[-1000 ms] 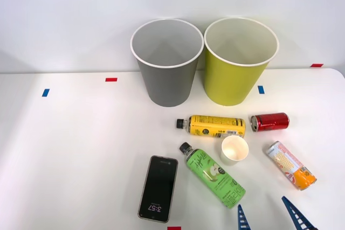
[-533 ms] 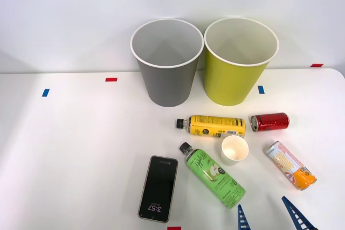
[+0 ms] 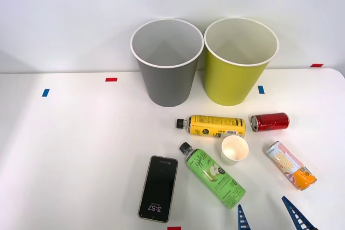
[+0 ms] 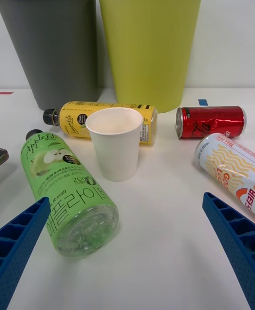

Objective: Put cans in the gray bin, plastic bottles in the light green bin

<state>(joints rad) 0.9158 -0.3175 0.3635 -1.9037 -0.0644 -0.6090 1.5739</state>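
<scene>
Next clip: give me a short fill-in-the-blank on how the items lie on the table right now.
1. The red can lies on its ____.
2. The paper cup stands ____.
3. The phone screen faces ____.
4. The yellow bottle lies in front of the ____ bin.

Missing words: side; upright; up; green
</scene>
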